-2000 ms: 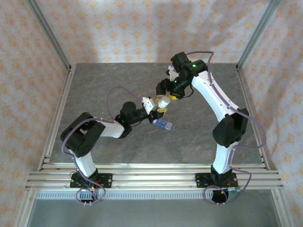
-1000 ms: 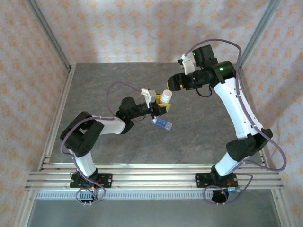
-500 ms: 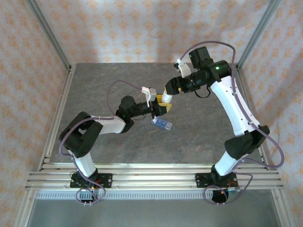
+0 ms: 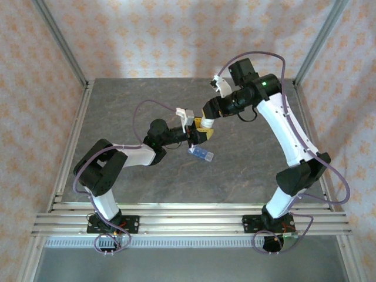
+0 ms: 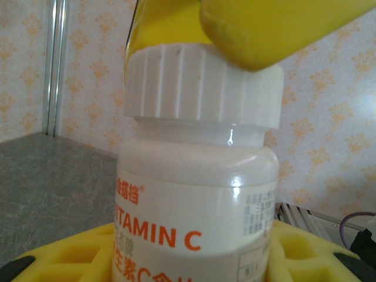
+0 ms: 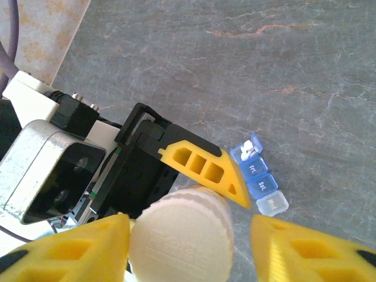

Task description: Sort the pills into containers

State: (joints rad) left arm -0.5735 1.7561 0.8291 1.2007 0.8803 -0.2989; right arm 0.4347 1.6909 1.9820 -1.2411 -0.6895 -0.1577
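Observation:
A white vitamin C bottle (image 5: 194, 194) stands upright in the air, and my left gripper (image 4: 200, 132) is shut on its body. My right gripper (image 6: 189, 230) is over its ribbed white cap (image 6: 179, 238), jaws open around it. The left finger (image 6: 88, 247) touches the cap; the right finger (image 6: 299, 252) stands a little apart from it. One of those yellow fingers (image 5: 264, 29) overlaps the cap's top in the left wrist view. The blue pill box, the containers (image 4: 201, 154), lies on the table just below the bottle. Its end compartment is open with white pills (image 6: 247, 148) inside.
The grey stone-patterned table (image 4: 247, 170) is bare around the pill box. Metal frame posts (image 4: 61, 44) and patterned walls enclose the table. The left wrist's camera housing (image 6: 47, 170) sits close beside the right gripper.
My right gripper has come up over the bottle's cap, and its jaws have narrowed. The left gripper and bottle have risen.

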